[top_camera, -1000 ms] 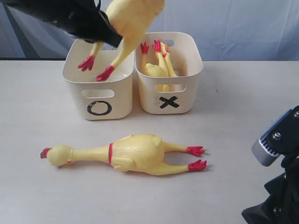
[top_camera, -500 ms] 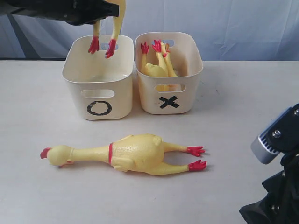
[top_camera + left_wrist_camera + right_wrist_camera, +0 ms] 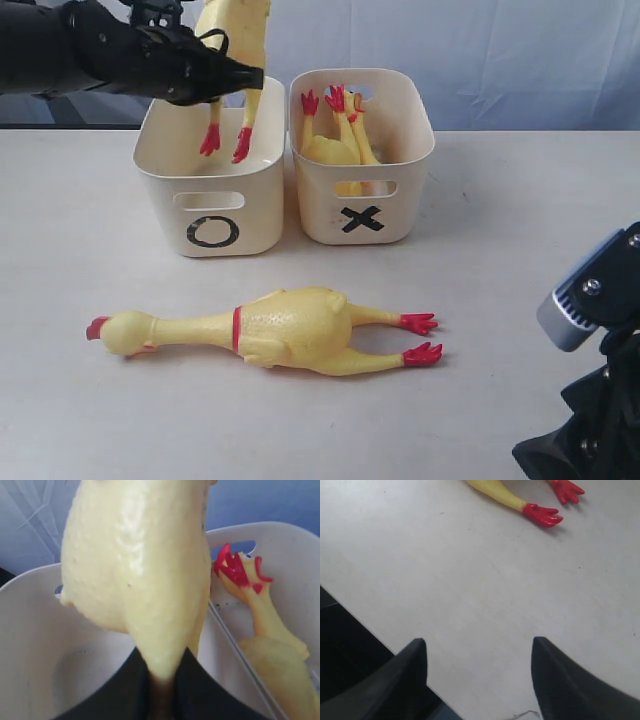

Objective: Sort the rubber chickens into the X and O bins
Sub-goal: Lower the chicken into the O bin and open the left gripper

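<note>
My left gripper [image 3: 238, 72] is shut on a large yellow rubber chicken [image 3: 238, 20], which hangs over the O bin [image 3: 212, 205] with its red feet [image 3: 228, 142] below the rim. In the left wrist view the chicken's body [image 3: 135, 570] fills the middle of the frame and tapers down between the black fingers [image 3: 200, 690]. Smaller chickens [image 3: 335, 145] lie feet up in the X bin [image 3: 362, 215]. Another large chicken [image 3: 290, 328] lies on the table in front of the bins, head to the left. My right gripper [image 3: 479, 647] is open over bare table, with that chicken's feet [image 3: 542, 515] beyond it.
The two cream bins stand side by side at the back of the white table [image 3: 520, 230]. The right arm's black body and camera mount [image 3: 590, 300] fill the front right corner. A blue-white backdrop hangs behind the bins.
The left gripper has turned the held chicken from tilted above both bins to hanging feet down, and lowered it so that its feet are inside the O bin. The right arm barely moved.
</note>
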Motion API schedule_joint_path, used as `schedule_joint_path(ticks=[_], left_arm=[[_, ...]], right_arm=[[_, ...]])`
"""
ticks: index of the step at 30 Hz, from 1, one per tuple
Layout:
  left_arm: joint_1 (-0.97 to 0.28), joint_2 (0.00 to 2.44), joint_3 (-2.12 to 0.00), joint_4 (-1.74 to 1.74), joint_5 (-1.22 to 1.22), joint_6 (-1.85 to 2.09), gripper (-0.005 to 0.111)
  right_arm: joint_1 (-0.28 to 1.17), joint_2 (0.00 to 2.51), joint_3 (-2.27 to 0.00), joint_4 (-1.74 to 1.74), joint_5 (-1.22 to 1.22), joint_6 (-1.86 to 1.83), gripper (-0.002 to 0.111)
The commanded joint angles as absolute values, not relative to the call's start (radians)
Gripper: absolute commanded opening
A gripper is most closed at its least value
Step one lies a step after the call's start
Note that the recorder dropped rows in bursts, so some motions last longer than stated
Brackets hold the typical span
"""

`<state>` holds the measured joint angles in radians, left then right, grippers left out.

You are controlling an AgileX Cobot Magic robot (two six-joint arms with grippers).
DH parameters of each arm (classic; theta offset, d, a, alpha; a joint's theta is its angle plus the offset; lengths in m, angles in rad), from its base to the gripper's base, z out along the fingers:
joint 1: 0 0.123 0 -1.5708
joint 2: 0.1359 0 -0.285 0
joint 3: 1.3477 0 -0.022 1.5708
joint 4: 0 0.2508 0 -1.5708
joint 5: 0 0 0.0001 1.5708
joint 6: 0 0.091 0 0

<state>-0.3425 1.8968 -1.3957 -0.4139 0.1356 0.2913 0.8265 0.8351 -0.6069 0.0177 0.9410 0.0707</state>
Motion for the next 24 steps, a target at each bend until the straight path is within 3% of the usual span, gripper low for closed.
schedule_joint_path(ticks=[1,24], left_arm=[[-0.331,1.914,-1.399,-0.339,0.167,0.292,0.000],[-0.277,1.914,-1.399,-0.160,0.423,0.283,0.003]], right_arm=[[0.828,0.828,-0.601,0.020,0.933,0.071,0.058],[0.828,0.828,-0.602,0.020,0.917,0.071,0.058]])
